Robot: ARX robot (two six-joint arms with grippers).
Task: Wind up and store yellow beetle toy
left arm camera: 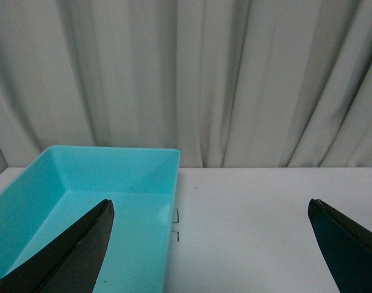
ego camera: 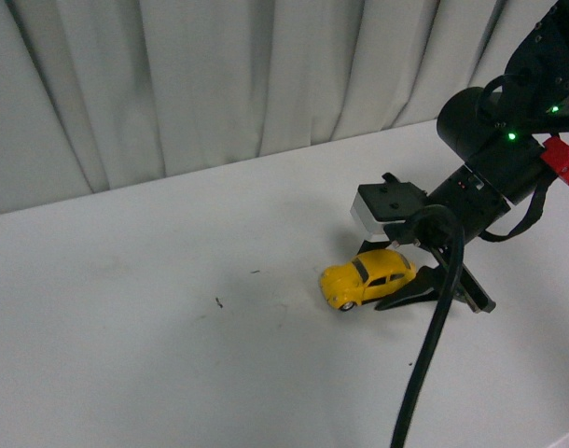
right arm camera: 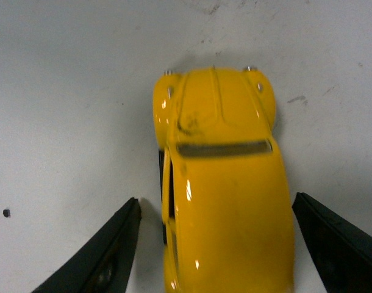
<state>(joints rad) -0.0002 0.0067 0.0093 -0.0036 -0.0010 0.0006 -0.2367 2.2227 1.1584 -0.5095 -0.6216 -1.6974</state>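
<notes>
Barely started tbh: my right end effector [right arm camera: 216, 204] is spread wide, the yellow beetle toy [ego camera: 368, 278] sits unpinched on the bench [ego camera: 173, 327] between its fingers, so winding and stashing it in the teal bin [left arm camera: 169, 201] by my spread, empty left end effector [left arm camera: 209, 207] are both left to do.

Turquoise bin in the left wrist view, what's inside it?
Only bare floor and walls show inside the turquoise bin; nothing lies on the visible part. A dark finger of the left tool covers the near corner, and the picture's edge cuts off the rest.
</notes>
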